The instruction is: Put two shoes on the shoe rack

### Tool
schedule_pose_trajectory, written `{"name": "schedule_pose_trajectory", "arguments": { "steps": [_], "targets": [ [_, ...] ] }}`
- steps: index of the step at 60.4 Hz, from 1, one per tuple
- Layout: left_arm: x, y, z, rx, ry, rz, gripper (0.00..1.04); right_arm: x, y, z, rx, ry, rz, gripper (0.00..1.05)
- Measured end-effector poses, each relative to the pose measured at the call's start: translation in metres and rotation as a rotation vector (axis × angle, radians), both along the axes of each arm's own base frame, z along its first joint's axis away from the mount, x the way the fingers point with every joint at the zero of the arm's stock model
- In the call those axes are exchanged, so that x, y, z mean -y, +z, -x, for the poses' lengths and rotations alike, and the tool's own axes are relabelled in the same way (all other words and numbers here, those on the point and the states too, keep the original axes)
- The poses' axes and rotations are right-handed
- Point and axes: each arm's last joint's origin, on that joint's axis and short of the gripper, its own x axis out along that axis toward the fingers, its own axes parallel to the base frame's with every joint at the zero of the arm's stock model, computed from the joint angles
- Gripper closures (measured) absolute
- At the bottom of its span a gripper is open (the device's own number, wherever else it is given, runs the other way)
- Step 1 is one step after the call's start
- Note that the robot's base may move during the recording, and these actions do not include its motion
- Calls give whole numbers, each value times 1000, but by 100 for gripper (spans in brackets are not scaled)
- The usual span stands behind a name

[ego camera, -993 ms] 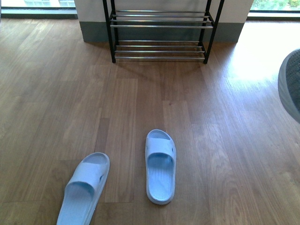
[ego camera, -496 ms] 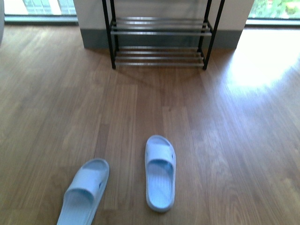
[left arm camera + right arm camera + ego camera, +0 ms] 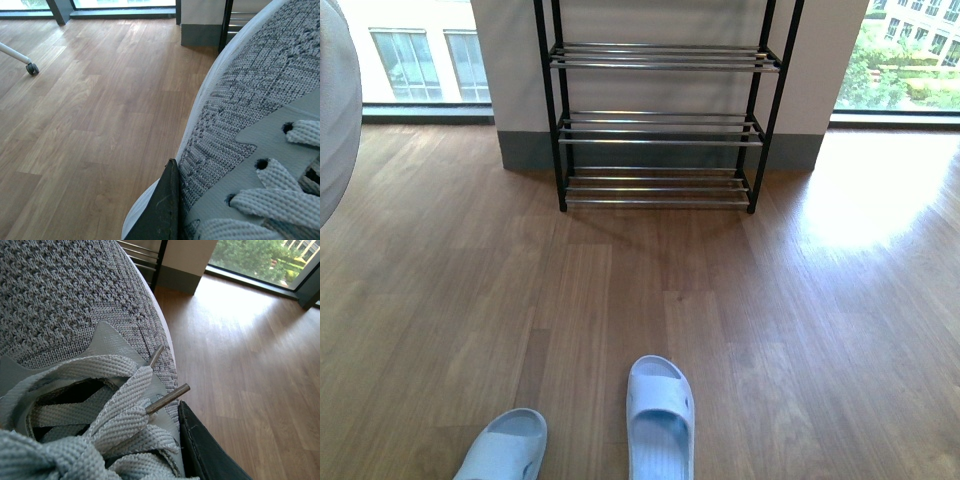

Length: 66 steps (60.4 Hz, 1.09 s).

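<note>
1. My left tool [image 3: 166, 202] is clamped on the left sneaker [image 3: 240, 95]. One dark finger presses flat against its knit side near the laces [image 3: 280, 200]. The other finger is hidden, so the grip is my judgement.
2. My right tool [image 3: 202, 445] grips the right sneaker [image 3: 65, 295] the same way, with a dark finger tight against its side below the lace tips.
3. Both sneakers hang clear of the floor [image 3: 820, 330], which lies well below them in each wrist view. I take the pick-up of both as done.
4. The shoe rack [image 3: 660, 118] stands ahead of me against the wall [image 3: 510, 60], well apart from both tools. No shoe rests on any tier I can see.
5. In the front view, only a pale grey curve at the left edge hints at the left sneaker. The right one is out of that view.
6. Two pale blue slippers [image 3: 660, 415] [image 3: 505, 450] lie on the floor between me and the rack. They are not my job.
7. What is left, as I judge it, is to close the gap to the rack, set each sneaker sole-down on a tier, and let go.
</note>
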Motion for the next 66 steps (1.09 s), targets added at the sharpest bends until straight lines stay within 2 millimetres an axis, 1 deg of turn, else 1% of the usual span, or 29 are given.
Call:
{"name": "schedule_pose_trajectory", "arguments": {
  "steps": [66],
  "targets": [
    [0,0,0,0,0,0,103,0,0,0,1,2,-2,103]
  ]
}}
